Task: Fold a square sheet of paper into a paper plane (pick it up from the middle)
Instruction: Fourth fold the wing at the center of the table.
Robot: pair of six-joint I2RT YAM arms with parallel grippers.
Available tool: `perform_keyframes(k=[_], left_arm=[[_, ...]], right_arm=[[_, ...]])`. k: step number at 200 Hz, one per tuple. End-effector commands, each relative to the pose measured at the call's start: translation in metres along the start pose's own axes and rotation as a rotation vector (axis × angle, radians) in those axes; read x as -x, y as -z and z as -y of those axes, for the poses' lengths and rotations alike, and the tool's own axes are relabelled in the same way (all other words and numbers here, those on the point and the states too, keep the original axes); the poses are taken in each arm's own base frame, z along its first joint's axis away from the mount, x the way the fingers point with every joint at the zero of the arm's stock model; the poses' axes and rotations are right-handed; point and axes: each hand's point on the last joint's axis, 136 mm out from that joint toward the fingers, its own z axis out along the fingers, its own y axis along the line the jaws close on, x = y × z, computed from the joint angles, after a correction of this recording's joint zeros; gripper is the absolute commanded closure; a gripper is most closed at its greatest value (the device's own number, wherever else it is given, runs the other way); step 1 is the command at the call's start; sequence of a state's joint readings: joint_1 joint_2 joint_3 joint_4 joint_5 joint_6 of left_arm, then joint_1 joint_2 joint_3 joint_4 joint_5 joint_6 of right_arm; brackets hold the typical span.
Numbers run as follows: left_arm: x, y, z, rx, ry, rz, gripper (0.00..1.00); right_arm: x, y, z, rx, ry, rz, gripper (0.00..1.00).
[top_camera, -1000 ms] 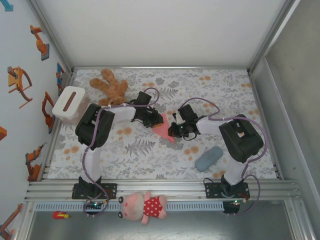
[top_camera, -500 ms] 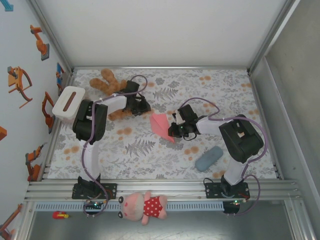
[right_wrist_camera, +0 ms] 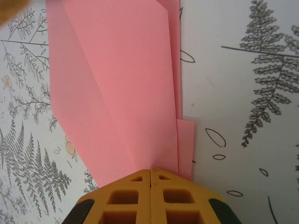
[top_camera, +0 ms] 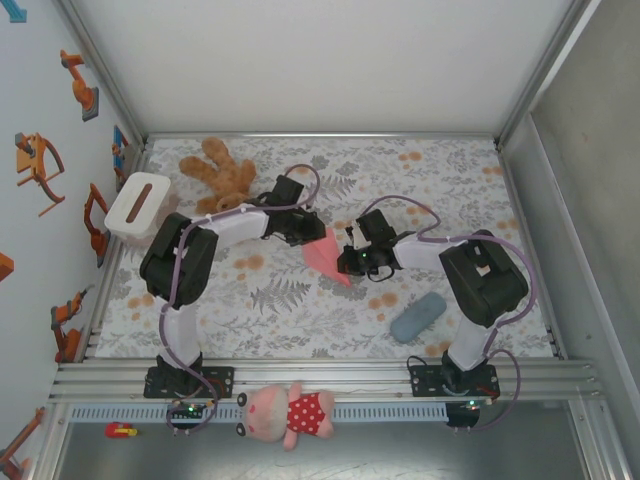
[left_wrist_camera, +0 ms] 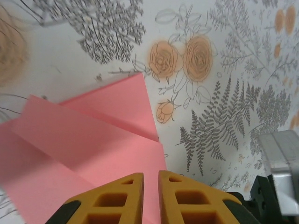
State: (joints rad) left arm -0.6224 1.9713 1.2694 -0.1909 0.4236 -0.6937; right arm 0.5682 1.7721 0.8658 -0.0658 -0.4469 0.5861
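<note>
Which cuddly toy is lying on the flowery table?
The brown teddy bear, at the far left. The pink toy in the red dress lies off the table, on the near metal rail.

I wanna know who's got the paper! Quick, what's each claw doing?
Left claw: nearly closed at the pink paper; cannot tell if it's gripping.
Right claw: closed, pinching the pink paper.
</note>
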Motion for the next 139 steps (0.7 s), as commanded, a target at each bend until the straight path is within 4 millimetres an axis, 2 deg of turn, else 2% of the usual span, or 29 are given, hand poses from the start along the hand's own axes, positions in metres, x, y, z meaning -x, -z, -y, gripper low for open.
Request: perform_keyframes(k=[1, 35, 63, 84, 139], left_arm=[[-0.008, -0.016, -0.007, -0.011, 0.051, -0.044, 0.86], [-0.013, -0.026, -0.022, 0.051, 0.080, -0.070, 0.87], [-0.019, -0.029, -0.042, 0.147, 0.111, -0.093, 0.88], [-0.023, -0.031, -0.048, 0.173, 0.123, -0.106, 0.88], [-0.030, -0.033, -0.059, 0.233, 0.142, -0.130, 0.89]], right_arm=[[-0.025, 0.000, 0.023, -0.084, -0.058, -0.070, 0.98], [-0.016, 0.003, 0.008, -0.018, -0.044, -0.041, 0.98], [0.006, 0.017, -0.021, 0.078, -0.004, 0.025, 0.98], [0.019, 0.022, -0.039, 0.138, 0.014, 0.051, 0.97], [0.021, -0.002, -0.029, 0.113, -0.027, -0.007, 0.99]])
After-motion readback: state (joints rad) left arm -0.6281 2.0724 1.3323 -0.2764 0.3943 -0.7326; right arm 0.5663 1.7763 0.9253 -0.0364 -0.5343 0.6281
